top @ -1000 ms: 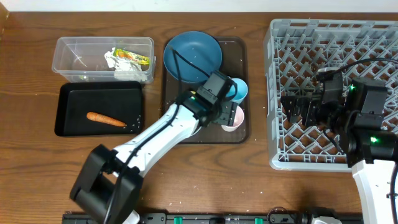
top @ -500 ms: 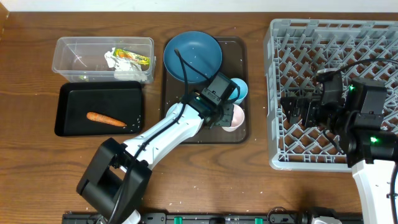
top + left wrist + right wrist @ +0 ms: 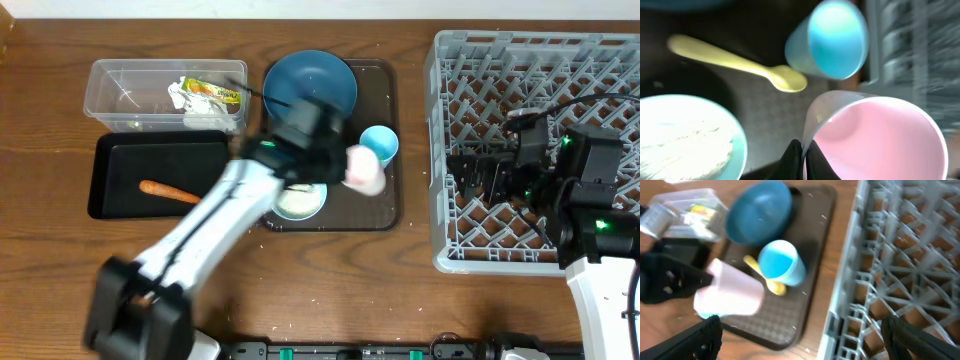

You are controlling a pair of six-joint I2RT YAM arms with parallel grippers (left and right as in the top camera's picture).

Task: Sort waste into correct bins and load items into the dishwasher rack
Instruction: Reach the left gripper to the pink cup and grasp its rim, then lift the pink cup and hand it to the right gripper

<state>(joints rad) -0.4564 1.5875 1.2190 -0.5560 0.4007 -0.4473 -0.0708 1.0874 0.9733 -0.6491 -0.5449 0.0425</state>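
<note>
One item is in hand: the pink cup (image 3: 364, 170). The left pincer (image 3: 802, 152) is clamped on the cup's rim, apparently with one finger inside and one outside. The cup hangs above the dark brown serving tray (image 3: 388, 214), which sits midway along the far edge of the worktop. This arm is smeared in the overhead view, so the cup's exact tilt cannot be fixed.

The step in hand is judged to be transfer to the dishwasher rack (image 3: 436, 120), which fills the right edge of the worktop. To do it well:

- Carry the cup high enough to clear the rack's wall.
- Turn the mouth downward before lowering.
- Seat the cup between pegs in a free cell.
- Release only once the pegs support it.

A rim grip is thin, so a fast wrist rotation may let the cup swing or slip.

The right pincer (image 3: 475, 177) hovers over the rack's left part with its fingers spread and holding nothing. Route around it.

The light-blue cup (image 3: 379, 143) stands upright on the tray. Beside it are the pale yellow spoon (image 3: 735, 62) and the small white bowl (image 3: 300, 200).
</note>
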